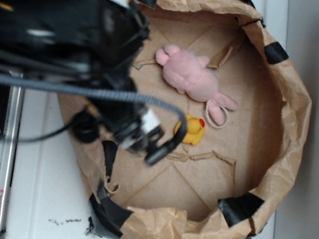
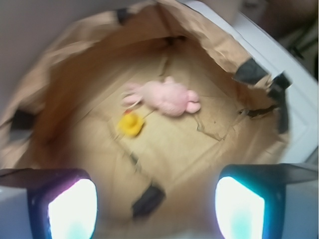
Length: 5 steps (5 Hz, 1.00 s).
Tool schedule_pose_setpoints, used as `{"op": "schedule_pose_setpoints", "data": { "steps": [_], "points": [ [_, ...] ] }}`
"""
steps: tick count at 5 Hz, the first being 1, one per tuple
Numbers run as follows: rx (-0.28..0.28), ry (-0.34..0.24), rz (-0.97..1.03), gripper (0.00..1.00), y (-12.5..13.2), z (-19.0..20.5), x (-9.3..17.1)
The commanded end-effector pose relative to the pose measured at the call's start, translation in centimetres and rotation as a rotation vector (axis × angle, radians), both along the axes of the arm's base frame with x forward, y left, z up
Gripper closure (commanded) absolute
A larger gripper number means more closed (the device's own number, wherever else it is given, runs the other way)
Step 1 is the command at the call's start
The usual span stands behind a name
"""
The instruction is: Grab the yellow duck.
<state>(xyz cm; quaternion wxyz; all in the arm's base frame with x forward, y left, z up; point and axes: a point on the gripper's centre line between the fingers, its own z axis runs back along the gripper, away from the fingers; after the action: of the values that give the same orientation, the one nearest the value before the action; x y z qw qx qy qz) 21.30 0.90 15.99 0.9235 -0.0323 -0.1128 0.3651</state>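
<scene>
The gripper (image 1: 164, 147) hangs at the end of the black arm (image 1: 59, 21) that fills the upper left of the exterior view, and its dark fingers sit high over the left part of the paper enclosure, just left of the yellow duck (image 1: 191, 130) but not touching it. From the wrist camera the gripper (image 2: 155, 209) shows as two pale, glowing pads (image 2: 74, 209) at the bottom corners of the frame with a wide gap between them and nothing in that gap, so the claw is released and empty. A braided grey cable (image 1: 90, 92) runs across the arm toward the wrist, and a metal rail (image 1: 3, 147) stands on the white surface at the far left. Moving right, the brown paper wall (image 1: 288, 92), crumpled and patched with strips of black tape (image 1: 240, 208), rings a creased brown paper floor (image 1: 160, 188). The duck lies on that floor near the middle of the ring, its red-orange beak turned to the right in the exterior view; in the blurred wrist view the yellow duck (image 2: 130, 124) sits well ahead of the pads, left of centre. Just above and right of it lies the pink plush bunny (image 1: 192, 79), stretched diagonally, with one long ear looping down close beside the duck. In the wrist view the pink plush bunny (image 2: 167, 97) lies just beyond the duck, to its right.
</scene>
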Motion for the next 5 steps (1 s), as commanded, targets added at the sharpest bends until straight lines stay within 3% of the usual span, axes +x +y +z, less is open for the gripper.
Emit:
{"op": "schedule_pose_setpoints", "data": {
  "steps": [1,4,5],
  "points": [
    [0.036,0.044,0.028,0.0,2.0,-2.5,1.7],
    [0.036,0.044,0.028,0.0,2.0,-2.5,1.7],
    [0.051,0.059,0.052,0.0,1.8,-5.3,3.3]
  ]
}}
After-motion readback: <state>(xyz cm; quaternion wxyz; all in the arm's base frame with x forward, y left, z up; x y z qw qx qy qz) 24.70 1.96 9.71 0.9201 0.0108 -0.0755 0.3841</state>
